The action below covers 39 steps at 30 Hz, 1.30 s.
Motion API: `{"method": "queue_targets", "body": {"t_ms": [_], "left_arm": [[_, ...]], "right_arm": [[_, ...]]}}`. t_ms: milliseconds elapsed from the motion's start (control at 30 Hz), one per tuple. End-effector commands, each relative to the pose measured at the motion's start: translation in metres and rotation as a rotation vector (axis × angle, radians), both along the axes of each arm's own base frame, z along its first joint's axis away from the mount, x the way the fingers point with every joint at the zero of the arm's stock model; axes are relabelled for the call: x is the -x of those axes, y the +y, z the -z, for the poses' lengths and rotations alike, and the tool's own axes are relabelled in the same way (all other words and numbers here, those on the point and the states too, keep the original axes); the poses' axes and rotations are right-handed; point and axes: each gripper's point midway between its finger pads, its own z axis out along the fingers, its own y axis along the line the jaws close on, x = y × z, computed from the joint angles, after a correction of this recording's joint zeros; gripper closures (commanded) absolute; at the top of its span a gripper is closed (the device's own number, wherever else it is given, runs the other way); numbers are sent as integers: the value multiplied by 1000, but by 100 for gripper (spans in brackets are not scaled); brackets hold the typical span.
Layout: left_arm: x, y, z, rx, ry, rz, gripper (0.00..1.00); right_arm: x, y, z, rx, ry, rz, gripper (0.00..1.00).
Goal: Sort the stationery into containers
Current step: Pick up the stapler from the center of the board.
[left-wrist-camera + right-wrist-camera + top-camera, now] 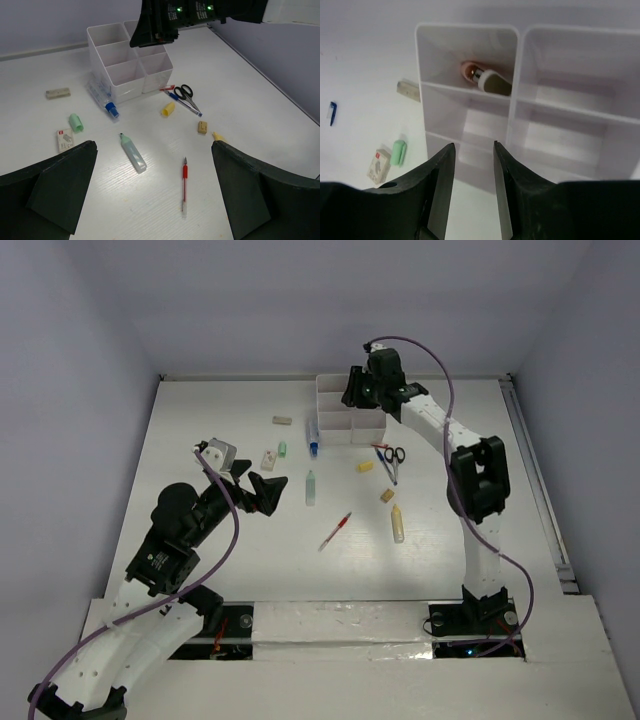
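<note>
A: Where is the cream marker-like tube with the pinkish end (487, 80)?

B: Inside the white plastic 6-compartment organizer tray (517, 70). It leans in the farthest compartment of the column under the right tool (473, 146). That puts it ahead of the fingertips and lower, apart from them.

A: And that tool's fingers?

B: Partly spread, with only tray walls showing between them. The tube looks free, so I'd call this the end of a drop.

A: How to finish it well?

B: Open a little wider, then rise straight up. The fingertips hang close above the dividers. A sideways swing too soon could catch a wall and shove the light tray. Turn toward the loose items only once above the rim.

A: What lies outside the tray?

B: Take it from the left tool (154, 147), whose 2 fingers stand wide apart and hold nothing. A pale-green marker (133, 152) lies on the white table (240, 85) just below its gap. A red pen (184, 187) is nearer and to the right. A blue-capped clear pen (102, 97) is farther ahead, just beside the tray wall. Ahead and right are small black scissors (187, 92), a yellow cap (168, 108) and a beige eraser block (202, 127). Left are a green cap (76, 122) and a white labelled eraser (65, 140).

A: Next candidate?

B: Probably the scissors, which lie on the right tool's side.
</note>
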Motion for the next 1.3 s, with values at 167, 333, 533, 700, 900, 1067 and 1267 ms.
{"method": "queue_targets", "body": {"t_ms": [167, 333, 533, 700, 900, 1067, 1267], "left_arm": [[7, 1, -38, 50, -98, 15, 1], [9, 1, -40, 57, -104, 18, 1], [10, 4, -42, 68, -110, 4, 1], [-10, 20, -27, 69, -40, -141, 1], [-61, 36, 47, -74, 239, -358, 1], [-85, 29, 73, -106, 343, -309, 1], [-114, 28, 94, -142, 431, -338, 1]], "right_arm": [[87, -55, -34, -14, -102, 82, 56], [159, -85, 3, 10, 5, 99, 54], [219, -99, 35, 64, 119, 77, 52], [222, -86, 34, 48, 112, 35, 51], [213, -71, 7, -18, 13, -13, 51], [218, -67, -11, -62, -83, -54, 51], [232, -70, -37, -135, -189, -66, 53]]}}
